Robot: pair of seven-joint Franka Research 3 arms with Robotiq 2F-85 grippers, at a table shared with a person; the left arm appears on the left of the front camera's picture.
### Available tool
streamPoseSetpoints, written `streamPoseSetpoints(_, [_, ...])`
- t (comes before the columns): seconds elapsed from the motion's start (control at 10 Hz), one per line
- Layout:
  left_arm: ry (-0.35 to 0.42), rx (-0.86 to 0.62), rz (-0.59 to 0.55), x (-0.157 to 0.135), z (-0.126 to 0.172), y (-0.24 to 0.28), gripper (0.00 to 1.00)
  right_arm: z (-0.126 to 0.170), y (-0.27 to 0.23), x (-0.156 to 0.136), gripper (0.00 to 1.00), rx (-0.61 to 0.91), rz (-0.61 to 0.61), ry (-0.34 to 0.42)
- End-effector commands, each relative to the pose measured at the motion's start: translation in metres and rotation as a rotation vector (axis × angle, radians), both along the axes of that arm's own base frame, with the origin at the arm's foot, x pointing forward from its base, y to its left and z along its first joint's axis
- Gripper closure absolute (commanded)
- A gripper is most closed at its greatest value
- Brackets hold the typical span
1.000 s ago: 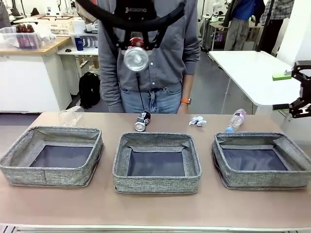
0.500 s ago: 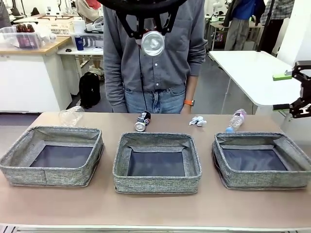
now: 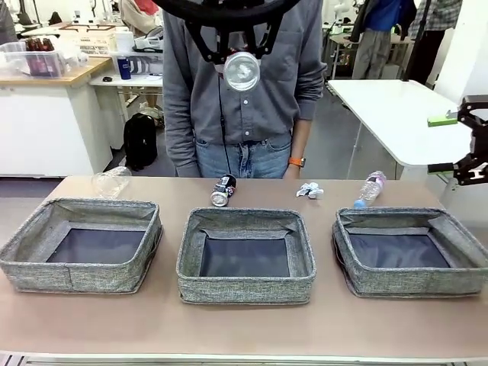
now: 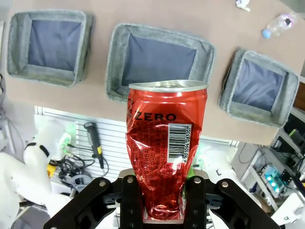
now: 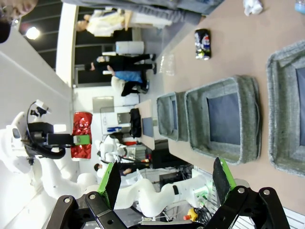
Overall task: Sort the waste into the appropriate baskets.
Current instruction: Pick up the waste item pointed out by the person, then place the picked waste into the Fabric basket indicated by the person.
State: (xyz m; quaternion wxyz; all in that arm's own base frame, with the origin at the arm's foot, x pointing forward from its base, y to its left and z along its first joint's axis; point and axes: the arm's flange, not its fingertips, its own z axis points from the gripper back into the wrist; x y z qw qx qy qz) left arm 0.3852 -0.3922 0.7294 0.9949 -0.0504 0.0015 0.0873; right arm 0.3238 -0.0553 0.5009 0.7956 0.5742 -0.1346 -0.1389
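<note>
Red soda can (image 4: pixel 167 148), dented and probably empty, hangs high over the middle basket (image 3: pixel 245 291). The left arm's fingers (image 4: pixel 131 200) pinch it across its crumpled end, pressing in from both sides. Thin metal like this looks light, slick and easy to crush further, so a gentle hold across the body, as here, seems the surest. Well to the right of the middle basket, the right arm's fingers (image 5: pixel 113 183) stand spread and empty in the air. On the bench (image 3: pixel 244 328), a crushed dark can (image 3: pixel 223 191) lies just beyond the middle basket's far rim. A paper wad (image 3: pixel 309 190) and a clear bottle (image 3: pixel 370 188) lie beyond the basket to the right, a clear cup (image 3: pixel 112 181) beyond it to the left. A person (image 3: pixel 236 114) stands farthest off.
</note>
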Motion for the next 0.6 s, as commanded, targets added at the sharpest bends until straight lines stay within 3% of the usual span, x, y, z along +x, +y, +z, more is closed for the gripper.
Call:
streamPoseSetpoints(0.0, [-0.013,0.013,0.007,-0.0023,0.0012,0.0030,0.72,0.0006,0.0010,0.0030,0.00,0.016,0.003,-0.036])
streamPoseSetpoints(0.5, [-0.013,0.013,0.007,-0.0023,0.0012,0.0030,0.72,0.0006,0.0010,0.0030,0.00,0.016,0.003,-0.036])
